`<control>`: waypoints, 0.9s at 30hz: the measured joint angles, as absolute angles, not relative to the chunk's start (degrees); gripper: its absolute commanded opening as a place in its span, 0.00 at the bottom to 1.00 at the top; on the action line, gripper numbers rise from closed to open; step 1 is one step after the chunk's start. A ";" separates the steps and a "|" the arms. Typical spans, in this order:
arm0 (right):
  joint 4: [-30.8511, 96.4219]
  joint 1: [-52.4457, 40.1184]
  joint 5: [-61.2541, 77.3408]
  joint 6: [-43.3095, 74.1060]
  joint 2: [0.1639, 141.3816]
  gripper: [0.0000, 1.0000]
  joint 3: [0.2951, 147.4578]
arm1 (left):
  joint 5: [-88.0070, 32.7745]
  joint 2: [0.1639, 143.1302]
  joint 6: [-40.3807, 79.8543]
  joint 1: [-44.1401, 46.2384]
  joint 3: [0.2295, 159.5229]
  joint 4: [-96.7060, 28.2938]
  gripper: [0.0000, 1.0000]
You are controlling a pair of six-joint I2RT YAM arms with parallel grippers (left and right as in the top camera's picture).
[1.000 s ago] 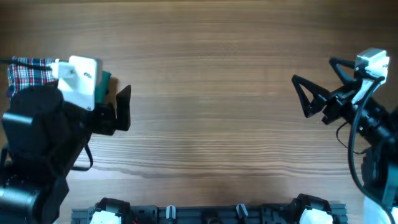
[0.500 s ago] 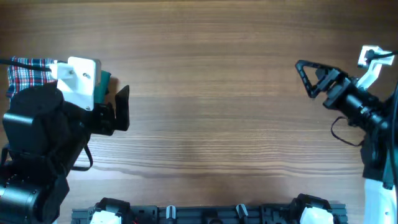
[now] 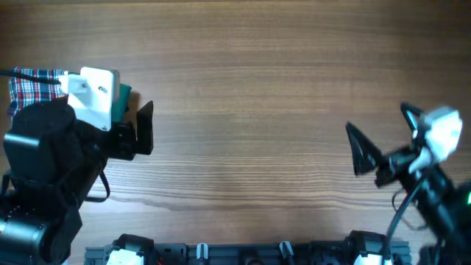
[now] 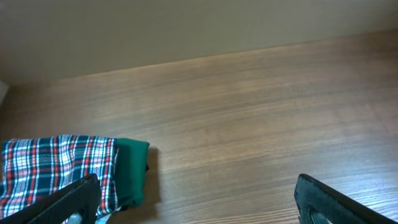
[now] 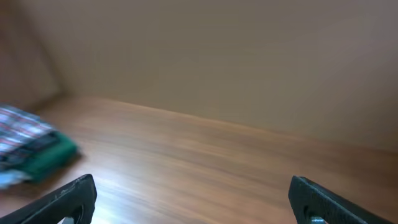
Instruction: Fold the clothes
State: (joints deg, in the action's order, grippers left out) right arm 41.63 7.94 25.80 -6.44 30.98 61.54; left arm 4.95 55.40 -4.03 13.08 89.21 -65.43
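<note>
The left arm [image 3: 44, 169] is bulky matte black with rounded joint housings, a thin black cable [image 3: 101, 190] looping off it, and a white boxy camera housing [image 3: 92, 94] at its wrist. The right arm [image 3: 441, 210] is slimmer, also black, with a white housing [image 3: 440, 132] and triangular black fingers [image 3: 360, 151].

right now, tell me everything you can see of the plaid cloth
The plaid cloth is red, white and blue checked fabric, soft-looking, folded into a neat flat bundle. It lies at the table's far left, on top of a folded green cloth whose edge sticks out beside it. No gripper touches it.
</note>
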 measured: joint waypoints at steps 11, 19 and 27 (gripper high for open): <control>33.93 7.90 18.22 -10.11 5.37 1.00 20.49 | 5.15 55.44 -4.03 13.08 89.21 -65.39 1.00; 29.21 7.90 17.91 -5.58 1.19 1.00 10.44 | 5.13 55.44 -4.03 13.08 89.21 -65.43 1.00; 28.01 7.90 17.91 -5.15 1.15 0.99 8.86 | 5.15 55.46 -4.03 13.08 89.21 -65.43 1.00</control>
